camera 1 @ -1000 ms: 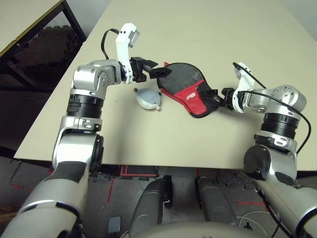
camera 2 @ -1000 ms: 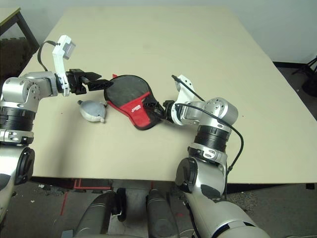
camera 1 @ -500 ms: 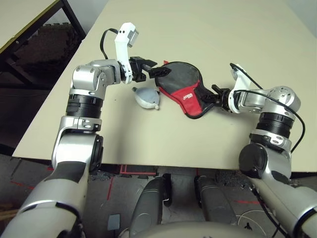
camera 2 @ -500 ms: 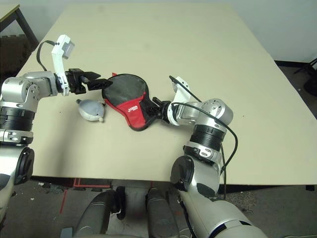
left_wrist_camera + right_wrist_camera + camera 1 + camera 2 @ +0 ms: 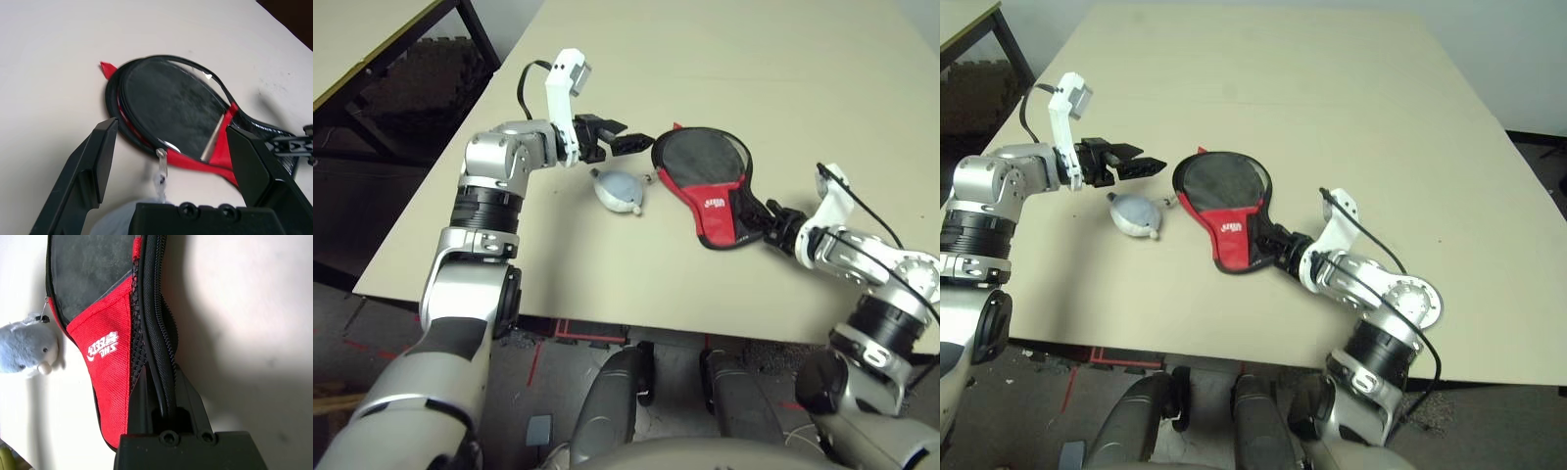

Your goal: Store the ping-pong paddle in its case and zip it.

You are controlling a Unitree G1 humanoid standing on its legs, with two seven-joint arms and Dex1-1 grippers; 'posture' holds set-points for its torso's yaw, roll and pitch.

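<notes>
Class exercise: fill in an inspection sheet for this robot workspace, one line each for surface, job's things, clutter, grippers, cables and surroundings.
Surface: beige table, bare apart from the items below.
Job's things: black-and-red paddle-shaped fabric case lying flat; paddle visible through its clear window.
Clutter: small grey-blue soft lump beside the case, tied to it by a small ring.
Grippers: left gripper open, hovering off the case's round end; right gripper shut on the case's narrow end, at the zipper rim.
Cables: black cable along the right wrist.
Surroundings: dark-framed second table at left.

grey lump (image 5: pixel 619 189) beside case (image 5: pixel 705 176), table (image 5: pixel 783 69) open beyond
</notes>
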